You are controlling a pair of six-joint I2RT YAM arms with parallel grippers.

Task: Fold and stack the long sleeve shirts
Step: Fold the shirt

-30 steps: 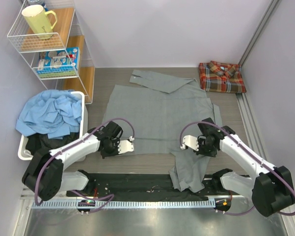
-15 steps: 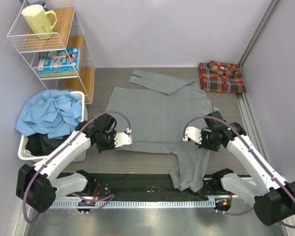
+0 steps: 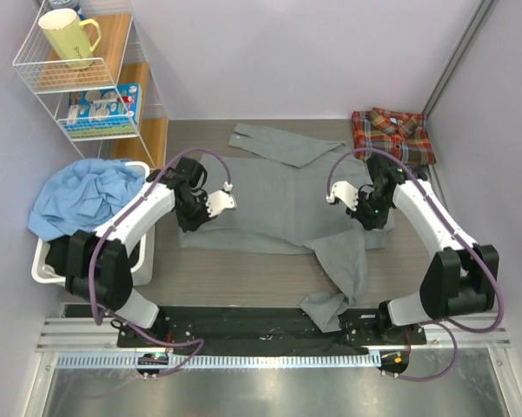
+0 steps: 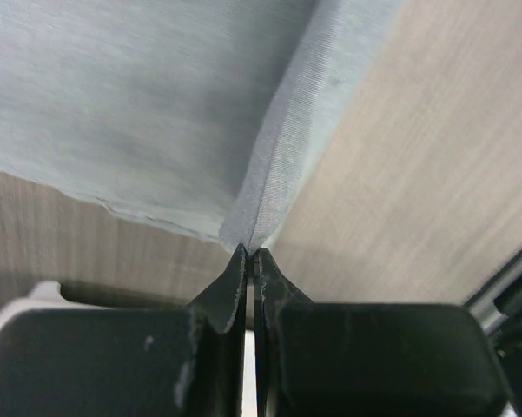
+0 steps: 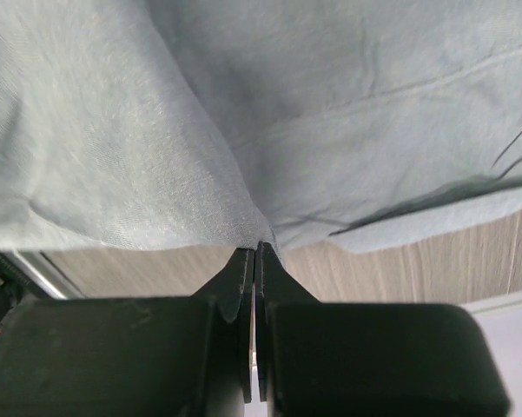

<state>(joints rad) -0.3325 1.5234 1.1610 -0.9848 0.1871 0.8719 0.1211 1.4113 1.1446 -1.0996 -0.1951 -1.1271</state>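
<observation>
1. The left gripper [image 4: 250, 254] is pinching with its jaws fully closed on a thin hemmed edge of the grey shirt [image 3: 278, 213]. The right gripper [image 5: 254, 250] is clamping a gathered fold of the same cloth just as tightly.
2. Both are holding their corners over the middle of the garment, which is lying on the table [image 3: 243, 276] with its near part doubled over.
3. The near sleeve [image 3: 343, 269] is trailing toward the table's near edge, while the far sleeve [image 3: 282, 143] is lying across the back.
4. The plaid shirt [image 3: 393, 136] is sitting folded in the far right corner, near the right arm.
5. Each grip is looking shallow, so cloth could be slipping out if either arm pulls harder than the other, and that would skew the fold.
6. The trailing sleeve is risking being dragged or trapped under the fold, and a wide right-arm swing could be knocking the plaid shirt.
</observation>
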